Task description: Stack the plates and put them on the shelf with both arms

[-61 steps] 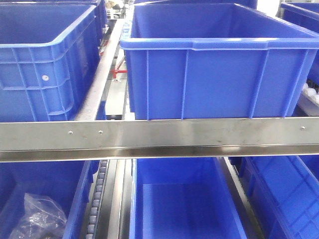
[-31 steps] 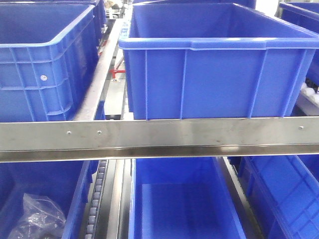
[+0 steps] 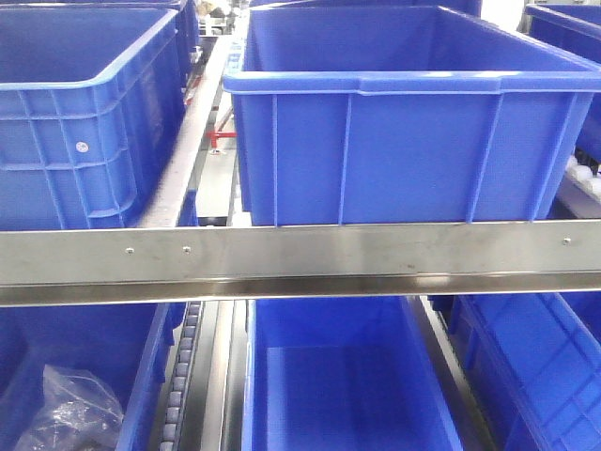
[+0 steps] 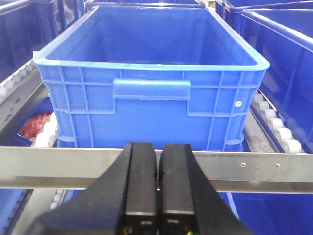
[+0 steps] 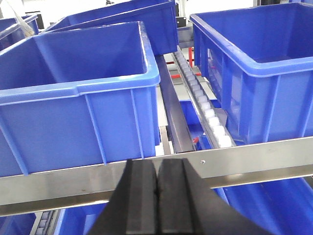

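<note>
Blue crates on a steel rack, both grippers pressed together, no plates in any view.

Front view: a steel rail (image 3: 300, 258) crosses below a large blue crate (image 3: 404, 122); a crinkled plastic bag (image 3: 70, 413) lies in the lower left bin; no readable writing. Left wrist view: the left gripper (image 4: 157, 171) has its fingers together, holding nothing, before a handled blue bin (image 4: 151, 83). Right wrist view: the right gripper (image 5: 156, 188) is likewise closed and empty; white rollers (image 5: 208, 110) run between crates.

Left tool (image 4: 156, 169) fingers pressed together, right tool (image 5: 157, 188) likewise, both level
</note>
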